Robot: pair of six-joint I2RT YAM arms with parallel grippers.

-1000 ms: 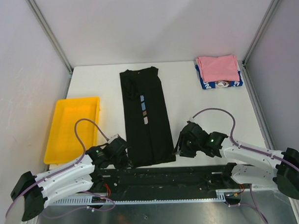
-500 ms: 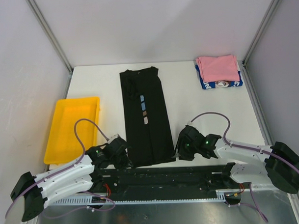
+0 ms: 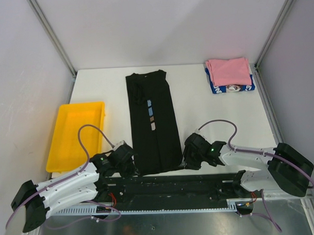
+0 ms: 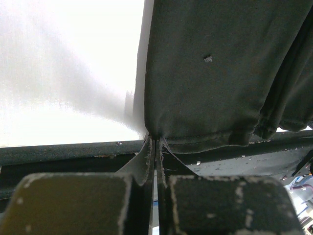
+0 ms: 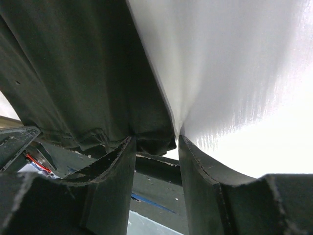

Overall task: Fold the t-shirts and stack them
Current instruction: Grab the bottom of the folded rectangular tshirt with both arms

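Right gripper point(image 3: 185, 159) had slid against the black t-shirt point(image 3: 152, 123)'s near corner, jaws spread — left gripper point(image 3: 132, 163) stayed pinching the hem.

No readable text in any view. Black t-shirt point(image 3: 153, 123), centre of the top view: chest print point(image 3: 151, 115) is only coloured blocks, no letters. Blue-and-white shirt point(image 3: 233, 87), upper right under the pink shirt point(image 3: 227, 71): a marking, too small to read.

Left of the long shirt point(image 3: 153, 123) the tray point(image 3: 75, 136), behind and right the shirt stack point(image 3: 229, 75).
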